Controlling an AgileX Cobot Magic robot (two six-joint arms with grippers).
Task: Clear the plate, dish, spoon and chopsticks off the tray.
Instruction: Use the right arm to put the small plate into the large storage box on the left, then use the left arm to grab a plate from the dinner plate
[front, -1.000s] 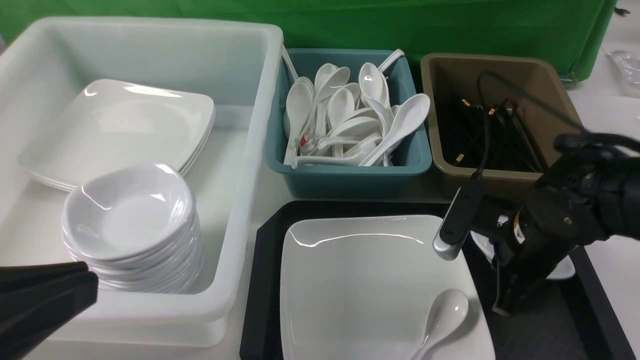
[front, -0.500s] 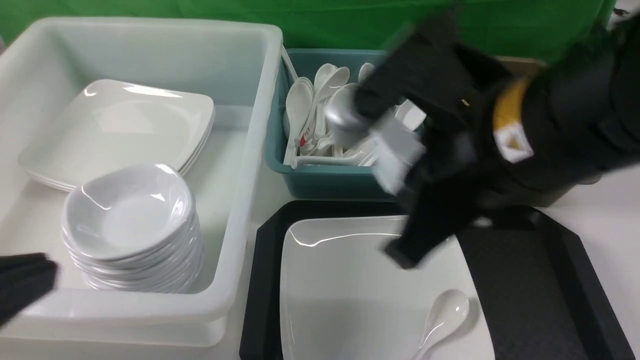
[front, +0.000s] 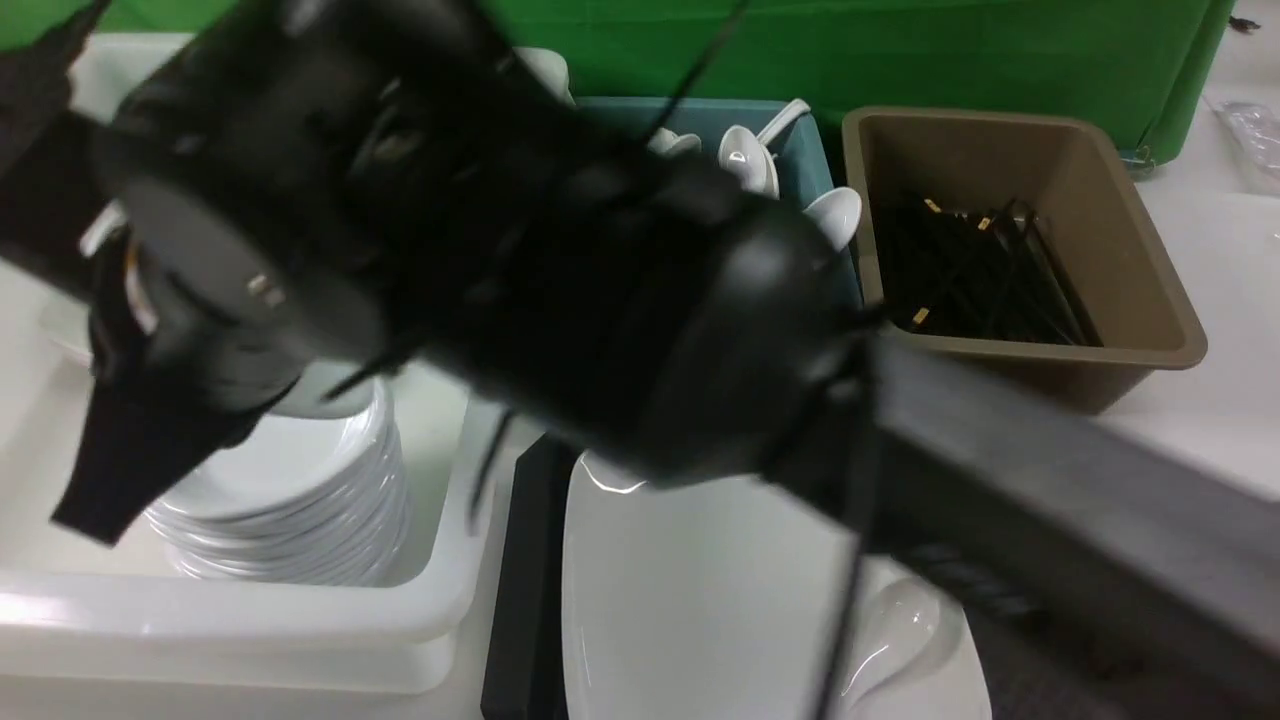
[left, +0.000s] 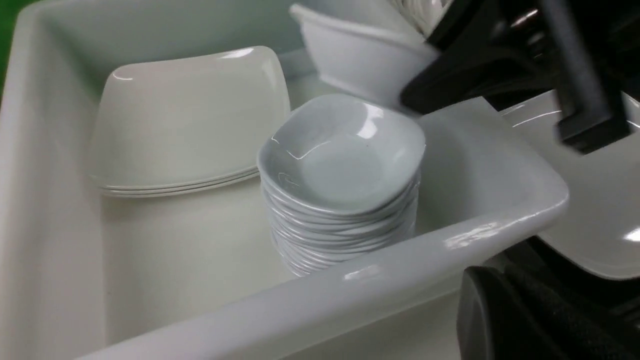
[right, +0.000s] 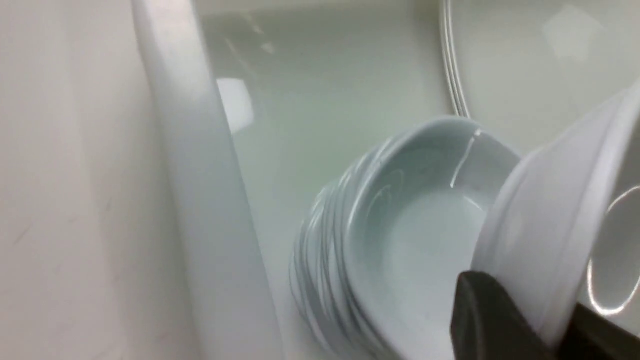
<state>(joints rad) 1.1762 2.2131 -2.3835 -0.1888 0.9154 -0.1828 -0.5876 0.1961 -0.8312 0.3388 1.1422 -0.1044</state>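
Observation:
My right gripper (right: 540, 320) is shut on the rim of a small white dish (right: 555, 225) and holds it tilted just above a stack of like dishes (right: 400, 240) in the white tub (front: 250, 620). Its blurred arm (front: 500, 250) crosses the whole front view. The large white plate (front: 720, 590) lies on the black tray (front: 520, 600), with the white spoon (front: 900, 620) on its near right corner. Black chopsticks (front: 980, 265) lie in the brown tub (front: 1150, 300). My left gripper (left: 530, 310) is shut and empty, raised outside the white tub's near wall.
A stack of large square plates (left: 185, 115) lies at the back of the white tub behind the dish stack (left: 345, 165). A teal tub (front: 800, 130) with several white spoons stands between the white and brown tubs. The right arm hides much of the tray's right part.
The right arm has swept left from the tray's right side, across the spoon tub, to over the white tub, carrying the small dish. The left gripper has moved out of the front view.

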